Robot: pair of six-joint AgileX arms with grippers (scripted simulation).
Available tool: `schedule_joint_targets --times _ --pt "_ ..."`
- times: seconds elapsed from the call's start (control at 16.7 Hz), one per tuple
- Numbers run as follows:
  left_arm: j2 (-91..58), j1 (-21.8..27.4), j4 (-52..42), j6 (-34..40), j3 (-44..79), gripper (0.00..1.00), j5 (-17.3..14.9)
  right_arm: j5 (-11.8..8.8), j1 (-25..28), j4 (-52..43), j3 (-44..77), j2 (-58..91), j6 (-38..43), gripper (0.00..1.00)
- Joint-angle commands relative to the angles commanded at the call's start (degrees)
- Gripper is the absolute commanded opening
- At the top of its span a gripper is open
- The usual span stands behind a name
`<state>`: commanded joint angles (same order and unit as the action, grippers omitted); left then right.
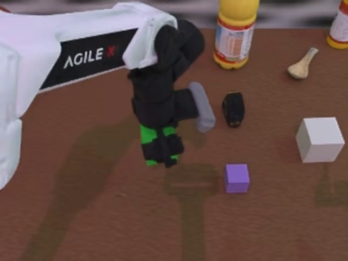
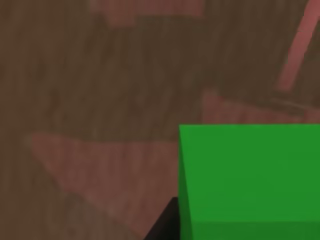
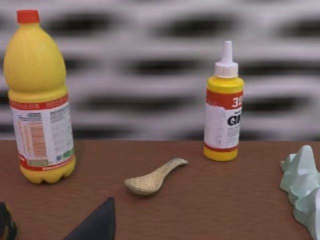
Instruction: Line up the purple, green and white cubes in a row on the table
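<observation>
The green cube (image 1: 158, 142) sits clamped in the left arm's tool (image 1: 161, 155), green showing on both sides of the black fingers in the overhead view and filling the lower corner of the left wrist view, where the tabletop (image 1: 81, 217) lies some way beneath it; the cube looks to be carried clear of the surface, its shadow falling off to the right. The relation that matters is sideways: the purple cube (image 1: 237, 178) rests on the tabletop to the right of the held cube and slightly nearer the front edge, and the white cube (image 1: 319, 139) stands farther right again, well apart from the purple one and a little toward the back. A row would most plausibly run left to right through these two, so the green cube probably wants setting down left of the purple one, and the left arm is the nearer for that. Behind the cubes lie a black mouse-like object (image 1: 233, 109), a large yellow bottle (image 1: 235, 32), a pale spoon (image 1: 302, 64) and a smaller yellow bottle (image 1: 339, 26) at the back right corner. The right arm's tool is not visible overhead; its wrist camera looks across the tabletop at the bottles and spoon, with a pale green crumpled shape (image 3: 303, 185) at the edge, so whether it is open I cannot tell.
</observation>
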<state>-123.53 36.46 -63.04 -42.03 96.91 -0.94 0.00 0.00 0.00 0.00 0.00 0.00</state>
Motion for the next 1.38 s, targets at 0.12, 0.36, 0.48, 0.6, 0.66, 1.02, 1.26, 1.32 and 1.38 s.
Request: schedule_joint_targets --times 0.12,0.36,0.48,0.6,0.66,1.02,1.26,1.32,1.38 --pt "-2.0 4.1 -2.4 -1.7 4.7 0.00 0.0 0.0 0.0 0.0 0.0 0.0 0.0 1.00" --pt "-4.0 8.6 -5.0 -3.7 9.5 0.00 -0.1 0.0 0.0 0.0 0.0 0.0 0.0 1.00" --pt "-4.0 8.6 -5.0 -3.7 9.5 0.00 -0.1 0.0 0.0 0.0 0.0 0.0 0.0 1.00" --pt "-3.8 8.4 -4.6 -3.7 9.3 0.00 0.0 0.0 0.0 0.0 0.0 0.0 0.0 1.00" --pt "-4.1 8.4 -3.8 -3.7 8.8 0.00 -0.1 0.0 0.0 0.0 0.0 0.0 0.0 1.00" --pt "-7.8 8.6 6.1 -3.6 2.3 0.00 -0.1 0.0 0.0 0.0 0.0 0.0 0.0 1.00" --pt "-8.6 8.7 8.2 -3.7 0.9 0.00 -0.1 0.0 0.0 0.0 0.0 0.0 0.0 1.00" --pt "-8.6 8.7 8.2 -3.7 0.9 0.00 -0.1 0.0 0.0 0.0 0.0 0.0 0.0 1.00" --pt "-8.6 8.7 8.2 -3.7 0.9 0.00 -0.1 0.0 0.0 0.0 0.0 0.0 0.0 1.00"
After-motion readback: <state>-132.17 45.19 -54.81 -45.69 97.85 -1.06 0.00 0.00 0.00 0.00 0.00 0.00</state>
